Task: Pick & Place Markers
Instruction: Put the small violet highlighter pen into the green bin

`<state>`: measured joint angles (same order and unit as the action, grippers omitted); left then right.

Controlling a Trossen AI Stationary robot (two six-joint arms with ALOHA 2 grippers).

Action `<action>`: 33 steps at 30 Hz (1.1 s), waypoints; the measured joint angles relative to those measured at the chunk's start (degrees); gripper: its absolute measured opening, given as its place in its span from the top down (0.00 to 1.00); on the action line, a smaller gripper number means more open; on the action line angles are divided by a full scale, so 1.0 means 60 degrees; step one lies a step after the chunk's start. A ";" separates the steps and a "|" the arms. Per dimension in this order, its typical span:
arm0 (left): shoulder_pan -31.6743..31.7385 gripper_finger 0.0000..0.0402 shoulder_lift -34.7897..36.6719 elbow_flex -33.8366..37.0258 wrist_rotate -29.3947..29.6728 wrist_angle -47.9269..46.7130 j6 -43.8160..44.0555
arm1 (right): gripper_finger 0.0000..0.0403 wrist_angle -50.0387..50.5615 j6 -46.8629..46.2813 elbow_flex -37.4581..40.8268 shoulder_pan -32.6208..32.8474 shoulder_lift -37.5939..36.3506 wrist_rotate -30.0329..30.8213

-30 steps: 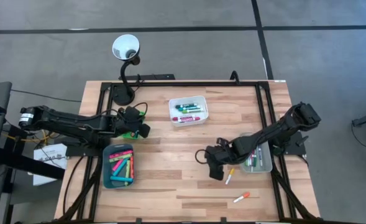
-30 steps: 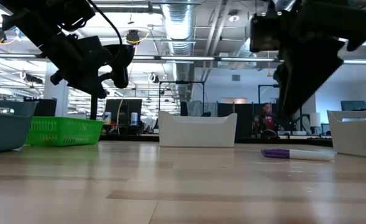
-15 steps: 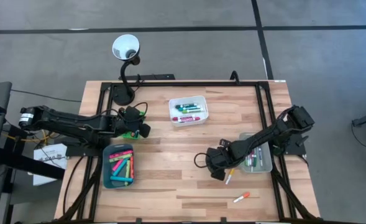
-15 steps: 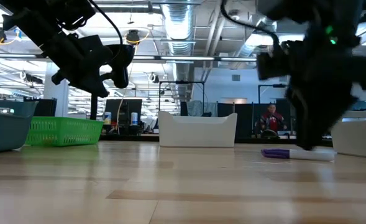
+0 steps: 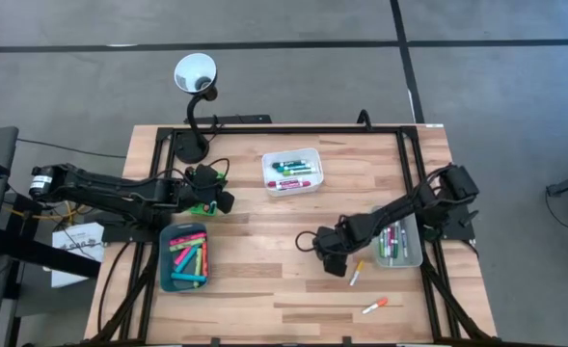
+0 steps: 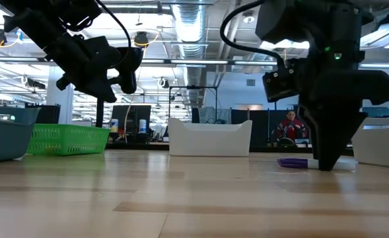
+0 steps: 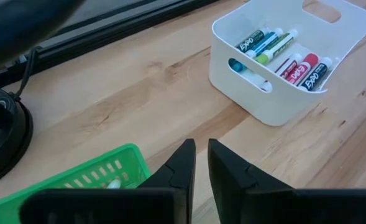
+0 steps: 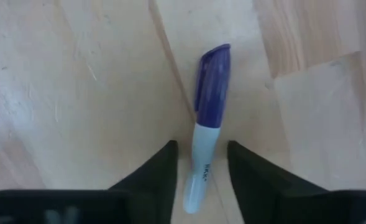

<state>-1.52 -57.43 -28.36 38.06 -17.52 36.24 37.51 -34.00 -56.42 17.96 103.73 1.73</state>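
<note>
A marker with a purple cap and white barrel [image 8: 211,93] lies flat on the wooden table; the low view shows it [image 6: 296,162] too. My right gripper [image 8: 201,149] points straight down, its fingertips at table level [image 6: 327,162]. It is open, one finger on either side of the white barrel with a slim gap on each side. In the high view this gripper [image 5: 335,256] hides the marker. My left gripper [image 5: 216,200] hangs shut above the green tray [image 7: 77,180], nothing between its fingers.
Two loose markers [image 5: 356,274] [image 5: 376,306] lie near the front right. The white tray [image 5: 293,171], teal tray [image 5: 185,257] and clear grey tray [image 5: 399,241] hold markers. A desk lamp [image 5: 194,75] stands at the far left corner.
My right gripper has come down onto the table over the purple marker, and its fingertips now stand at table level beside it. The marker has not moved.
</note>
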 joint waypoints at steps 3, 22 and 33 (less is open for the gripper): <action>0.0000 0.90 0.0000 0.0000 0.0000 0.0004 -0.0002 | 0.82 -0.0028 0.0000 0.0039 -0.0119 -0.0201 -0.0086; 0.0000 0.90 0.0000 0.0004 -0.0614 0.0378 -0.0324 | 0.96 -0.2274 0.2027 -0.1427 -0.0268 -0.0180 -0.0020; -0.0702 0.90 0.0000 0.0007 -0.2466 0.2850 -0.2658 | 0.92 -0.1841 0.6132 -0.4350 -0.0321 -0.0275 0.0232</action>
<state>-5.73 -57.43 -28.32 23.27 -0.42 20.30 26.46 2.80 -82.51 16.04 102.08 3.12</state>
